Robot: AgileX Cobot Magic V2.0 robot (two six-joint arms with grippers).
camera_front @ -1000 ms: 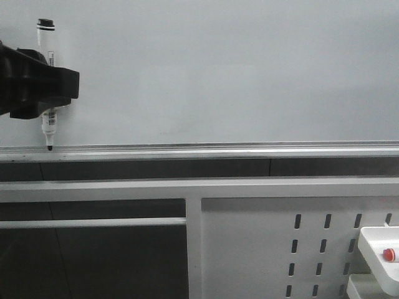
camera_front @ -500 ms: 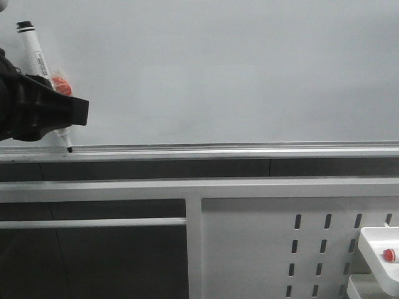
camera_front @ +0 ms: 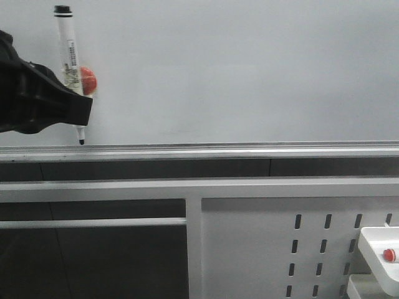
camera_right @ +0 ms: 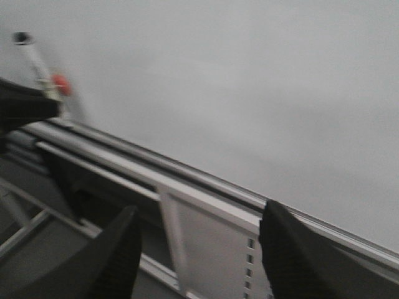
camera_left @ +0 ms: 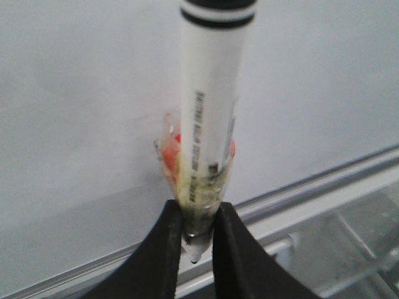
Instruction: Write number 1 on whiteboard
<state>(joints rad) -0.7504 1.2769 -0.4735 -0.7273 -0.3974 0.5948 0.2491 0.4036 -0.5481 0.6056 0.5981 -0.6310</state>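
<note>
The whiteboard (camera_front: 237, 68) fills the upper part of the front view, pale grey and unmarked; the number 1 is not in view. My left gripper (camera_front: 76, 111) is at the board's lower left, shut on a white marker (camera_front: 67, 50) with a black end cap. The marker stands nearly upright, its black tip (camera_front: 81, 142) just above the silver rail (camera_front: 249, 149). An orange piece (camera_front: 89, 80) and clear tape cling to the marker. In the left wrist view the fingers (camera_left: 165, 249) clamp the marker (camera_left: 215, 93) near its nib. My right gripper (camera_right: 201, 215) is open and holds nothing.
Below the rail runs a white frame with a perforated white panel (camera_front: 312, 249) at lower right. A white tray (camera_front: 381, 249) holding a small red object (camera_front: 389, 254) sits at the bottom right corner. Dark openings lie under the frame at lower left.
The left gripper has moved right along the rail with the marker. The marker swung from leaning left to nearly upright, and its tip rose a little off the rail.
</note>
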